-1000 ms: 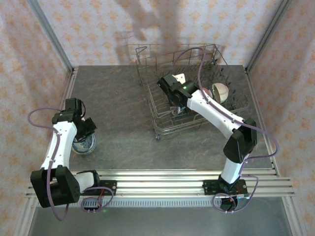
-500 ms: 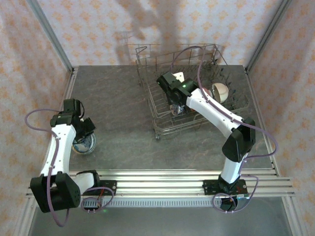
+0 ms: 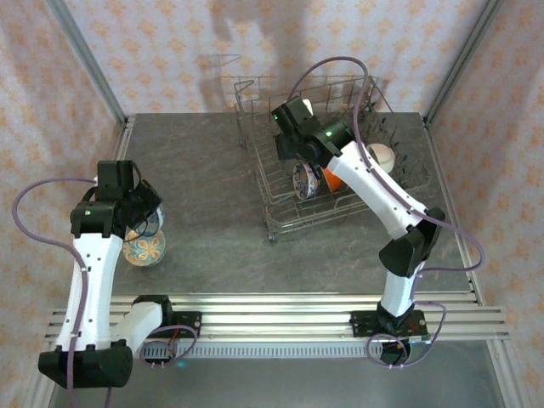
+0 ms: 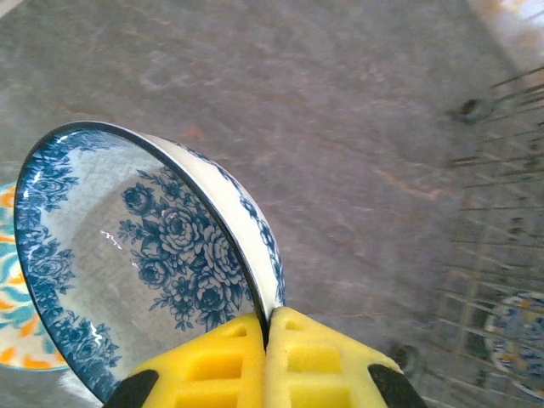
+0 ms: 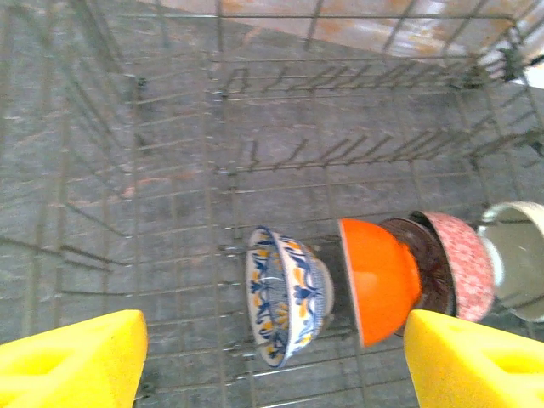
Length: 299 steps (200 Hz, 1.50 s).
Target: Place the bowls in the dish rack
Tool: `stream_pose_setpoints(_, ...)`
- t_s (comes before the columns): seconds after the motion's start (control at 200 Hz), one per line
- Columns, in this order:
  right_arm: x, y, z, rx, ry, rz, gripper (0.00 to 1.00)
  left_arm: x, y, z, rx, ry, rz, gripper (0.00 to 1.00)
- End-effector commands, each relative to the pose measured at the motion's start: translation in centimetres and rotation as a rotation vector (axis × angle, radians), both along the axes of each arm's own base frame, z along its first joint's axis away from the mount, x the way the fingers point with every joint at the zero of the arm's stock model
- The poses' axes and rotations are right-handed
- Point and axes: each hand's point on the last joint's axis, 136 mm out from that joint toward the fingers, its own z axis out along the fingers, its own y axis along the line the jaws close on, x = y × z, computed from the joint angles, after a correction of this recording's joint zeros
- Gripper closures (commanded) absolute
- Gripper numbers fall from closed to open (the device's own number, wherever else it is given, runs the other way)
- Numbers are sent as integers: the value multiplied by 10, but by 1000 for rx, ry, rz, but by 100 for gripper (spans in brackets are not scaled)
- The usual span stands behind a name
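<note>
Blue roses cover the small round china bowl (image 4: 144, 272) that the left gripper (image 4: 268, 323) is pinching by its rim, with the yellow pads shut tight on the edge. The bowl is tipped on its side and looks lifted off the grey stone tabletop (image 4: 340, 102). Right under it sits another round bowl with an orange and teal pattern (image 3: 144, 248), which is not loaded yet.

Over on the far right side stands the big grey wire dish rack (image 5: 255, 161). The right gripper (image 5: 272, 361) hangs above it with its pads spread wide apart and nothing in them. Below it a row of bowls stands on edge between the wires: a blue and orange patterned bowl (image 5: 285, 293), a bright orange bowl (image 5: 378, 280), a dark brown one (image 5: 425, 259), a pink speckled bowl (image 5: 463, 263) and a white bowl (image 5: 518, 255).

So I think the step in hand is carrying the rose bowl over to the rack. Next, the left arm needs to hand it to the right arm, which can stand it in a free slot (the rack's left part looks open).
</note>
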Motion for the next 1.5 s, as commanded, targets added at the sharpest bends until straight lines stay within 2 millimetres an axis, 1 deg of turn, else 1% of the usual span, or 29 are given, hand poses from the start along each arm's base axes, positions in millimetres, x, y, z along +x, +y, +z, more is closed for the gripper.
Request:
stream_pose_setpoints(0.0, -17, 50, 12, 74, -13, 192, 22, 23, -4, 44, -49, -182, 98, 100)
stream_pose_setpoints(0.095, -37, 92, 20, 125, -32, 335, 23, 41, -18, 58, -95, -254, 116, 100)
stream_pose_setpoints(0.18, -51, 122, 22, 178, -30, 420, 24, 54, -30, 71, -114, -303, 127, 100)
stream_pose_setpoints(0.325, -72, 157, 19, 270, -14, 501, 26, 73, -47, 85, -150, -352, 135, 100)
stream_pose_setpoints(0.415, -84, 178, 18, 324, -26, 543, 28, 83, -56, 87, -185, -363, 136, 100)
stream_pose_setpoints(0.485, -90, 192, 13, 337, -54, 559, 31, 90, -61, 88, -219, -373, 138, 100)
stream_pose_setpoints(0.706, -92, 213, 1, 373, -136, 539, 35, 99, -67, 100, -261, -398, 135, 100)
stream_pose_setpoints(0.806, -92, 222, 1, 386, -184, 533, 35, 101, -70, 101, -272, -398, 130, 100)
stream_pose_setpoints(0.871, -87, 227, -3, 387, -203, 524, 36, 101, -71, 101, -280, -397, 129, 100)
stream_pose_setpoints(1.006, -68, 228, -11, 380, -250, 422, 38, 101, -73, 100, -287, -394, 126, 100)
stream_pose_setpoints(1.046, -65, 232, -14, 378, -258, 421, 39, 100, -74, 100, -291, -391, 126, 100)
stream_pose_setpoints(1.171, -53, 237, -25, 359, -269, 369, 42, 99, -76, 102, -303, -396, 122, 100)
stream_pose_setpoints(1.226, -50, 240, -28, 366, -276, 356, 45, 99, -77, 102, -304, -394, 121, 100)
stream_pose_setpoints(1.326, -43, 236, -28, 382, -311, 303, 53, 98, -78, 102, -302, -389, 121, 100)
stream_pose_setpoints(1.431, -40, 229, -21, 411, -357, 267, 61, 96, -78, 98, -302, -378, 120, 100)
stream_pose_setpoints(1.491, -39, 226, -18, 423, -380, 251, 64, 96, -78, 95, -303, -372, 122, 100)
